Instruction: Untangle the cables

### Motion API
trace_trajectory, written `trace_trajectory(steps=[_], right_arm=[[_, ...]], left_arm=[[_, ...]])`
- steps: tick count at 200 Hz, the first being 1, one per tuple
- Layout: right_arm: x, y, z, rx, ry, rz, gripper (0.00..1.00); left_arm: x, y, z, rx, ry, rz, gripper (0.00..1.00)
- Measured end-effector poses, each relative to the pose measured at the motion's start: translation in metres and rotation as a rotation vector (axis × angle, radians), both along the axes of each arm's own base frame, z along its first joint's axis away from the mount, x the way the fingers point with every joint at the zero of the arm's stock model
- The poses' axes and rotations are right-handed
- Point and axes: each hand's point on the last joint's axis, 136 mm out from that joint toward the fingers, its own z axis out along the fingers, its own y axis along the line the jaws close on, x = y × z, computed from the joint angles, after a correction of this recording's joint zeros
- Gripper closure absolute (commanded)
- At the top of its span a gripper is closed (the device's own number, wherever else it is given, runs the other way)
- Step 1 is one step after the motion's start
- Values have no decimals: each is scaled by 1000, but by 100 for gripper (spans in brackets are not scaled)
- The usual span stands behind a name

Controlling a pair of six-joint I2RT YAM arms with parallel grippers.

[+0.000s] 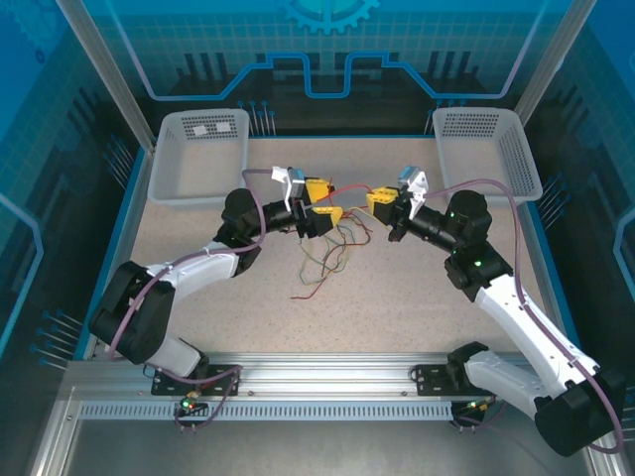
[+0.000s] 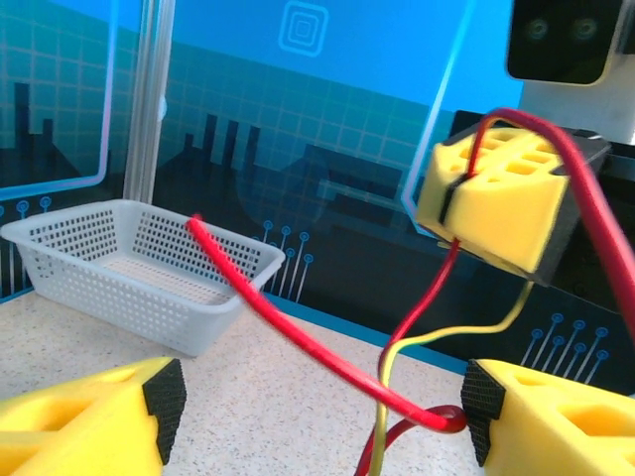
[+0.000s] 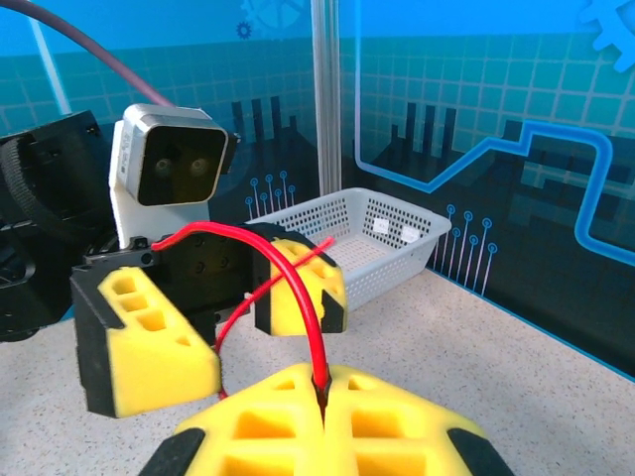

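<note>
Thin red, yellow and green cables lie tangled on the table below the two grippers. My right gripper is shut on a red cable, which is pinched between its yellow fingertips. That red cable arcs across to my left gripper. The left gripper is open, and the cable loops against its right pad. A yellow cable hangs down between the left fingers. The two grippers face each other, a short gap apart, above the table's middle.
A white mesh basket stands at the back left and another white basket at the back right. Blue panel walls close in the back and sides. The speckled tabletop spreads out in front of the tangle.
</note>
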Motion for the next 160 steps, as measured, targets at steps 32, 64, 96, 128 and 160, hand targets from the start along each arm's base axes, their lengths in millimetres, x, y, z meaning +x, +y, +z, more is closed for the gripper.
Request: trace_trajectory(steps=[32,64,96,128,160], right_arm=[[-3,2,-2,1,-1,22,100],[-4,3,-4,-3,-1,26,100],[-7,2,-7,-5,-1,22,100],[-9,1,-9,-5,-2,22,100],[-11,-1,-10,-3,-9,16,100]], left_arm=[[9,-2,4,-5,-13,23,59],[12,-1,7,-9,-17,35,54],[15,0,6,-7,-16,51,29],[20,0,-1,9,17,73,35],[24,1,-11,40,43,90,68]])
